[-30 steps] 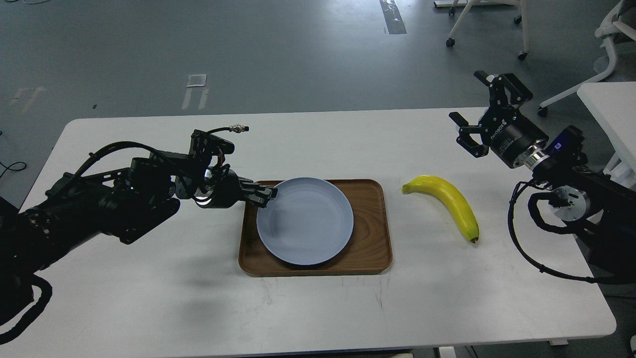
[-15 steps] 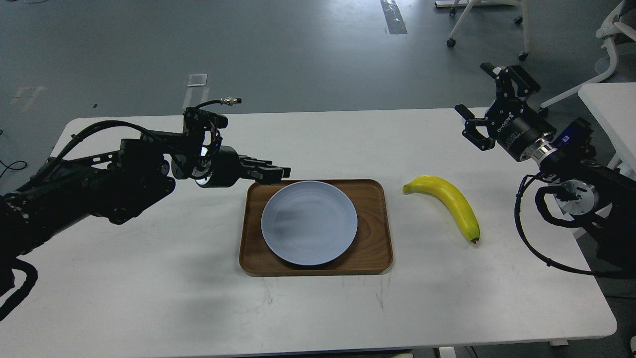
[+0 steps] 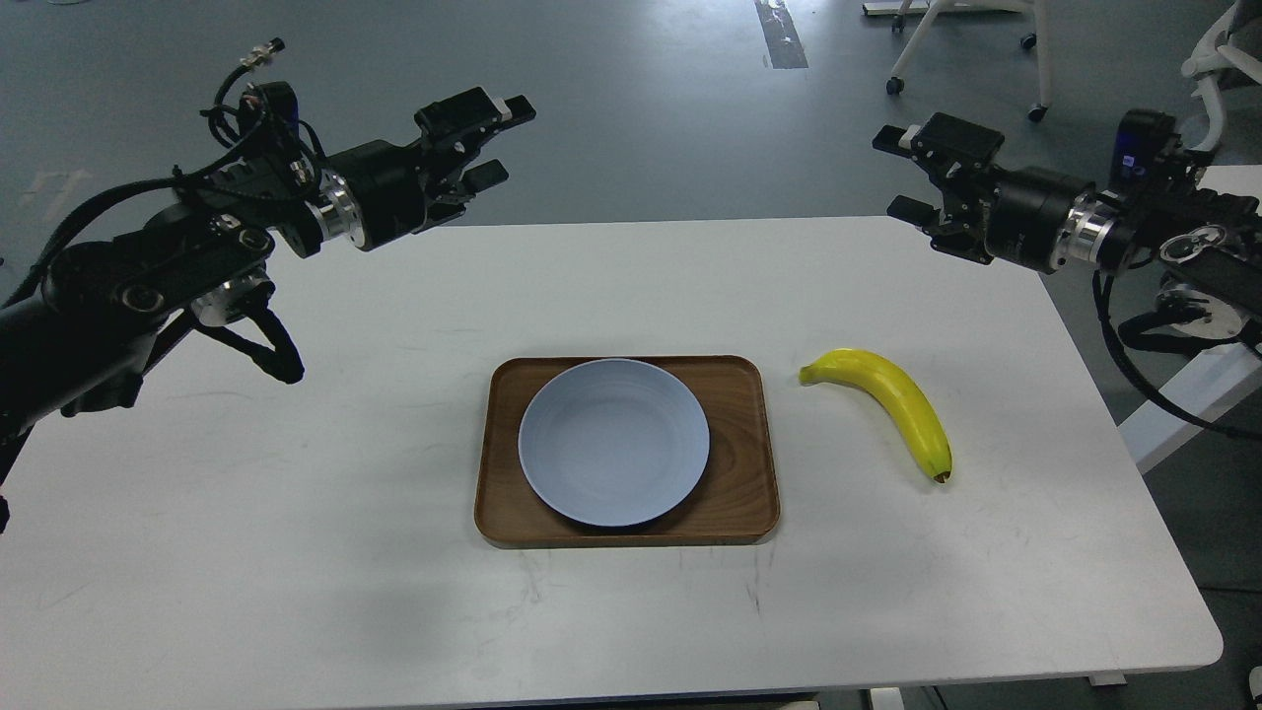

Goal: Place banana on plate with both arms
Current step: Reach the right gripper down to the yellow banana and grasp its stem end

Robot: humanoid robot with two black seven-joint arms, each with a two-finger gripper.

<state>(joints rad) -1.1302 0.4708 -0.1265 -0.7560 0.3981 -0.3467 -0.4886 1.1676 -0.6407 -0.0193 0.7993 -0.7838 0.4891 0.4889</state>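
Note:
The yellow banana (image 3: 892,402) lies on the white table to the right of the tray, stem end toward the tray. The pale blue-grey plate (image 3: 613,441) sits empty on the brown wooden tray (image 3: 739,454). My left gripper (image 3: 498,141) is open and empty, raised high above the table's far left edge. My right gripper (image 3: 899,174) is open and empty, raised above the table's far right corner, well apart from the banana.
The white table (image 3: 296,552) carries only the tray, plate and banana. Chair and table legs on castors (image 3: 1035,110) stand on the grey floor beyond. A second white table edge (image 3: 1223,177) is at the far right.
My left gripper has lifted away from the plate's left rim and swung up and back to the far left. My right gripper has risen and turned toward the left. The plate has settled slightly rightward on the tray.

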